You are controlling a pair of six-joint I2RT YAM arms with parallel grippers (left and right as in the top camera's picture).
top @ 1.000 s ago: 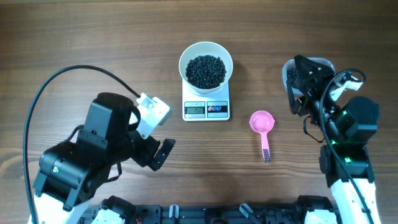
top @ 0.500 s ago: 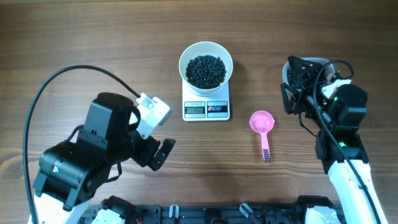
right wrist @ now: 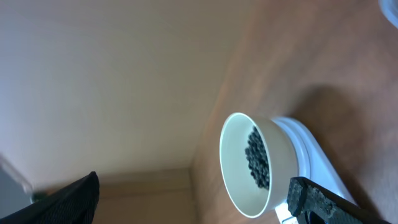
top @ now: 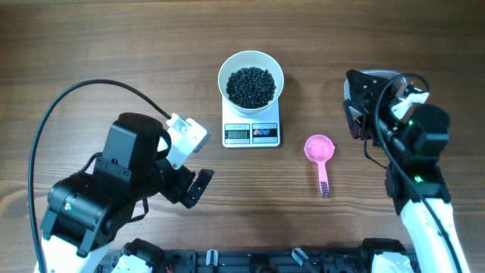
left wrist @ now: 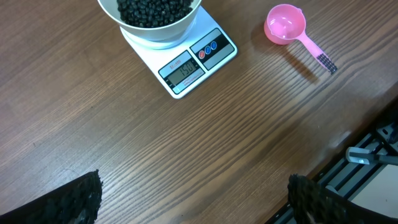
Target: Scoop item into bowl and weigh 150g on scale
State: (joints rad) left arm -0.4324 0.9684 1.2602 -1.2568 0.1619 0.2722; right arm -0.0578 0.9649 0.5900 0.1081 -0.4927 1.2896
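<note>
**Filled bowl on the scale.** A round white bowl (top: 251,64) holding a heap of small round black beads (top: 251,86) stands on the small white rectangular digital scale (top: 251,133), mid-way across the wooden counter (top: 114,45).
A pink plastic scoop (top: 319,149) lies empty near the scale's right side. The 2 sets of fingers, left fingers (left wrist: 68,202) and right fingers (right wrist: 323,199), are spread wide, gripping nothing, well apart from the bowl.

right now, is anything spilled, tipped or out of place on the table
Nothing stands out. The white bowl sits upright on the scale with the black beans inside. No loose beans show on the table, and the pink scoop lies empty beside the scale.
</note>
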